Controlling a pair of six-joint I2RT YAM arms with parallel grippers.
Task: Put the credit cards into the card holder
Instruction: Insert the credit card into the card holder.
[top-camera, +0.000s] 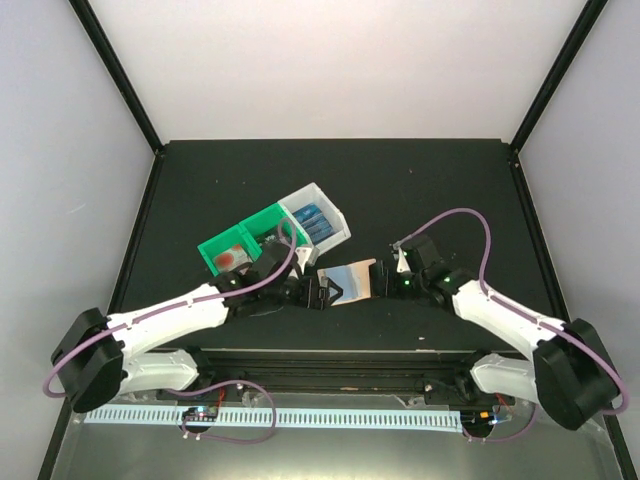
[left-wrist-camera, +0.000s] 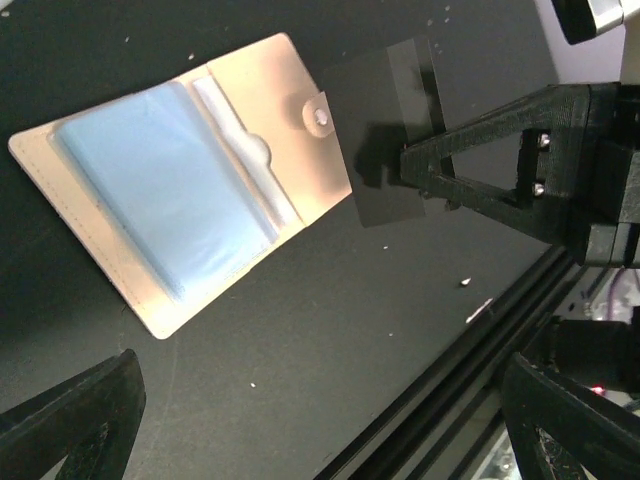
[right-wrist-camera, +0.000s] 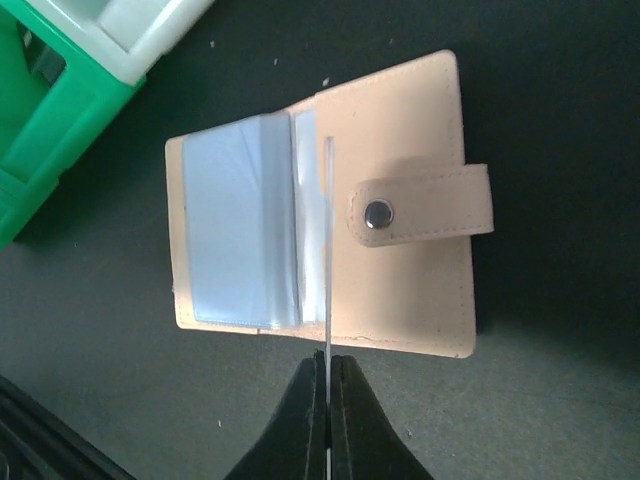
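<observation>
The right pincer, clamped on a dark card held edge-on, has the open wallet lying directly ahead of its tips, card edge running along the fold. The left pincer gapes wide and empty, the wallet just ahead.

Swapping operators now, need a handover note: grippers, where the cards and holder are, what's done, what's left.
Left gripper: open, empty, hovering beside the card holder.
Right gripper: shut on a dark card, held edge-on over the holder's clear sleeves.
Holder: lying open on the table between the arms, snap tab undone; a pale blue sleeve faces up.
Bins: blue cards in the white bin, a red one in the green bin.
Done: one card picked. Left: slot it in, then fetch the rest.
</observation>
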